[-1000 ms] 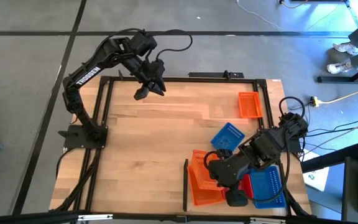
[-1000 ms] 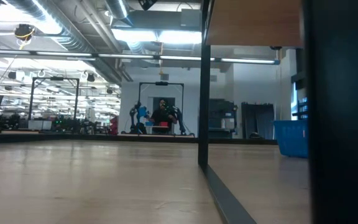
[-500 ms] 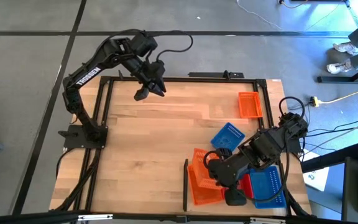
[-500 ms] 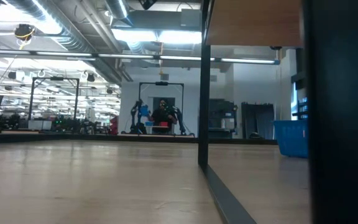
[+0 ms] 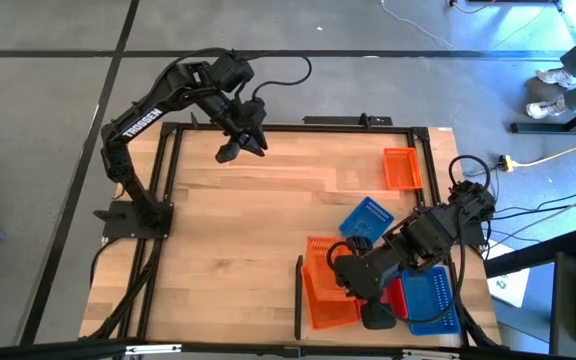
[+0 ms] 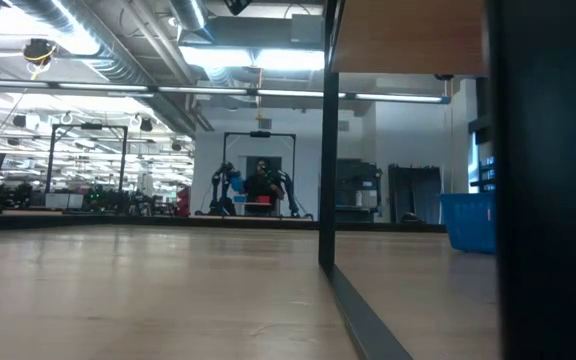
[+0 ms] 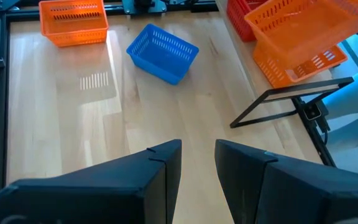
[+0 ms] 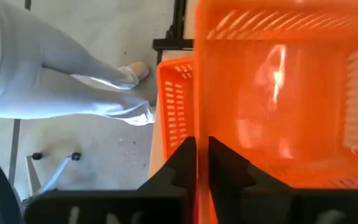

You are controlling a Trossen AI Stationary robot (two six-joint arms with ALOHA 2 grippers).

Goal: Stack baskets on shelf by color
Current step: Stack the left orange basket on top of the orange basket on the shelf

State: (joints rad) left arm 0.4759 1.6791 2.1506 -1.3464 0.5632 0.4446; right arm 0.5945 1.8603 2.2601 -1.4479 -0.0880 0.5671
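Observation:
On the table (image 5: 248,230), a wood board, my right gripper (image 5: 340,268) (image 8: 201,155) at the near right is shut on an orange basket (image 5: 318,255) (image 7: 303,25). That basket is tilted over a second orange basket (image 5: 330,305) (image 8: 174,106) beside the black divider strip (image 5: 298,295). A third orange basket (image 5: 400,168) stands at the far right, with a blue basket (image 5: 366,220) nearer the middle. Another blue basket (image 5: 433,300) and a red one (image 5: 396,298) lie under my right arm. My left gripper (image 5: 240,148) (image 7: 197,155) hangs open over the far left. My right gripper has one side wall (image 8: 201,118) of the upper orange basket between its two fingers, one finger inside the basket and one outside. The fingers slant down from the table's right. The basket sits tilted above the lower orange basket; I cannot tell whether it rests on it.
Black frame rails (image 5: 168,200) run along the board's edges. A person's legs in white trousers (image 8: 55,68) stand on the floor just past the near edge. The board's left and middle are bare wood (image 5: 218,260).

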